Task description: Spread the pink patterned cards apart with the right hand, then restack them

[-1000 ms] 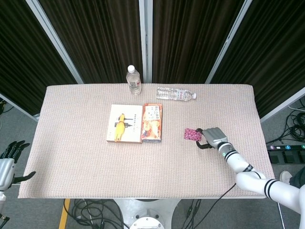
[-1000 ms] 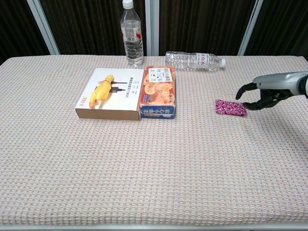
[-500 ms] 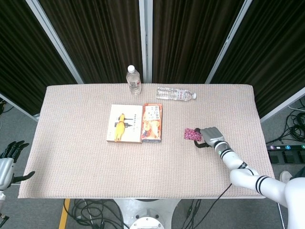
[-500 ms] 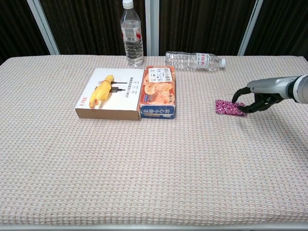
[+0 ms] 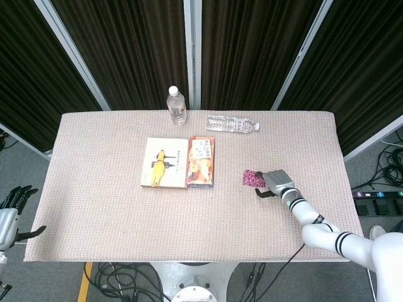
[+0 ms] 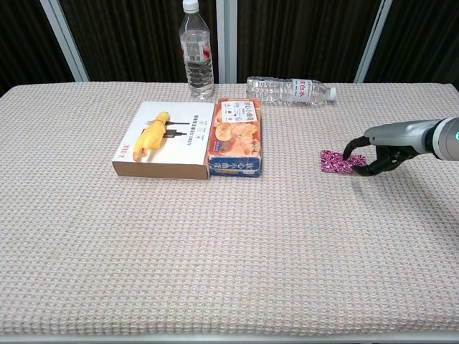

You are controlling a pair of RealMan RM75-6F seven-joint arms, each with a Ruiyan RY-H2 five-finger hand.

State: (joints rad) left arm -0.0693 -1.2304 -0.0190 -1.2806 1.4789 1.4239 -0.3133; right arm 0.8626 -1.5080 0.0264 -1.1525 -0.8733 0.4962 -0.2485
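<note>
The pink patterned cards (image 5: 252, 178) (image 6: 335, 160) lie as one small stack on the right part of the woven table cover. My right hand (image 5: 276, 183) (image 6: 374, 152) arches over the stack's right end with curled fingers, and the fingertips (image 6: 351, 154) touch the cards. Whether the thumb grips an edge is hidden. Far left of the head view, beyond the table's edge, my left hand (image 5: 11, 211) hangs with its fingers apart and holds nothing.
A white box with a yellow figure (image 5: 164, 163) and an orange snack box (image 5: 201, 162) lie side by side mid-table. At the back one bottle (image 5: 177, 106) stands upright and another (image 5: 232, 123) lies flat. The table's right edge (image 5: 350, 182) is close.
My right hand has moved left and lowered onto the right end of the cards, from just beside them. The cards have not visibly shifted. The left hand is still.
</note>
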